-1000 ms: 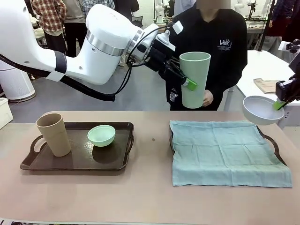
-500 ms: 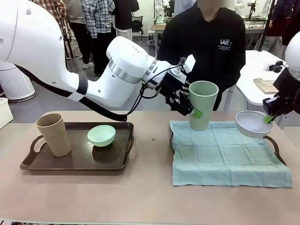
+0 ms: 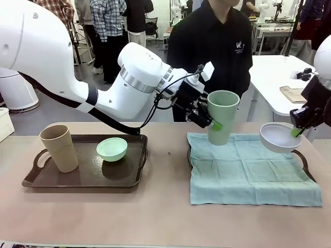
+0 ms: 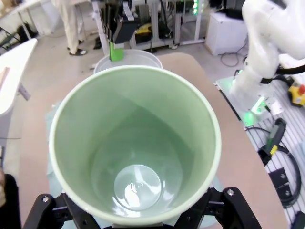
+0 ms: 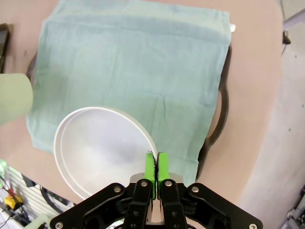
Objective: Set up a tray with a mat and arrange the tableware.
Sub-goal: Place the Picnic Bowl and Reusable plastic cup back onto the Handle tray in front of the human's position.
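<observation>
- The near strip of the bench (image 3: 155, 222) lies bare from side to side and is the widest open room in front of both trays.
- At the near left, a dark tray (image 3: 83, 184) carries the tan cup (image 3: 59, 148), upright at its left end. The mint green bowl (image 3: 111, 149) sits in the right part of the tray.
- A bare gap of bench separates that tray from the mat (image 3: 248, 173), a teal cloth. It covers the second tray (image 3: 303, 161) almost wholly, so that only the curved handles peek out at the sides. The tray's front rim is hidden under the cloth.
- The mat's middle and near half carry nothing.
- At the mat's far left edge, the left hand (image 3: 217, 124) grips the pale green cup (image 3: 222, 106) upright around its lower wall, with the jaws spread wide. One green pad shows, and the other finger is hidden behind the cup.
- The cup's base is in the air above the cloth. In the left wrist view, the cup's mouth blocks what lies beneath it.
- At the far right corner, the right hand (image 5: 156, 168) pinches the rim of the white bowl (image 3: 279, 138) between closed pads. The bowl is tilted and held in the air above the mat's corner, and the arm is cut off by the picture's right edge.
- Just beyond the cup, a person (image 3: 217, 46) in black stands at the bench's far side.
</observation>
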`<state>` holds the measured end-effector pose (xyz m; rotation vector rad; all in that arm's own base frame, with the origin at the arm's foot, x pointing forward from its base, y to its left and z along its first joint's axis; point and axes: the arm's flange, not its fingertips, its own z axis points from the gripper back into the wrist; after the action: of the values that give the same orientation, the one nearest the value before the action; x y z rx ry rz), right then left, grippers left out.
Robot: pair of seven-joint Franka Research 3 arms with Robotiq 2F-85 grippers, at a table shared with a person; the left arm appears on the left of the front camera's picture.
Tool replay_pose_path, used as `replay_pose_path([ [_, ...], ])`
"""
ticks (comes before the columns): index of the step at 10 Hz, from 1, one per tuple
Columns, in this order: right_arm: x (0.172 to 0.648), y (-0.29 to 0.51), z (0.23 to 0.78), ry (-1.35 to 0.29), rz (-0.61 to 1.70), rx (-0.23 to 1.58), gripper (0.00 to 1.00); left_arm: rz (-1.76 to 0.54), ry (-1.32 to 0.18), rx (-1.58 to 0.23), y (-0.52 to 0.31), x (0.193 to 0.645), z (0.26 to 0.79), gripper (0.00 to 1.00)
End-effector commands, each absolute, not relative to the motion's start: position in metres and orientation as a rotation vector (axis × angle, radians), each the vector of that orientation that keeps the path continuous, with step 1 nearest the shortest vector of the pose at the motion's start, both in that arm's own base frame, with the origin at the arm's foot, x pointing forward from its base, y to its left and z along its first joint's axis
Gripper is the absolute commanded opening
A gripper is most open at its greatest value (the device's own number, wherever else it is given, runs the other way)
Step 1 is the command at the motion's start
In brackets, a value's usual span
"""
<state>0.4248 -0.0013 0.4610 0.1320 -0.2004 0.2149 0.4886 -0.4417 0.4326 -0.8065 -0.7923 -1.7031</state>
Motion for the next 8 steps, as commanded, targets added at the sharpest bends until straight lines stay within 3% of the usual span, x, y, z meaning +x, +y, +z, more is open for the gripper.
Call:
replay_pose_path([
  [1,0.448,0.003,0.433,-0.161,0.239,0.148,0.03,-1.707,-0.794,-0.879,-0.449,0.502,0.405,0.86],
  [8,0.488,0.002,0.366,-0.153,0.254,0.134,0.03,-1.787,-0.703,-0.848,-0.481,0.516,0.338,0.86],
])
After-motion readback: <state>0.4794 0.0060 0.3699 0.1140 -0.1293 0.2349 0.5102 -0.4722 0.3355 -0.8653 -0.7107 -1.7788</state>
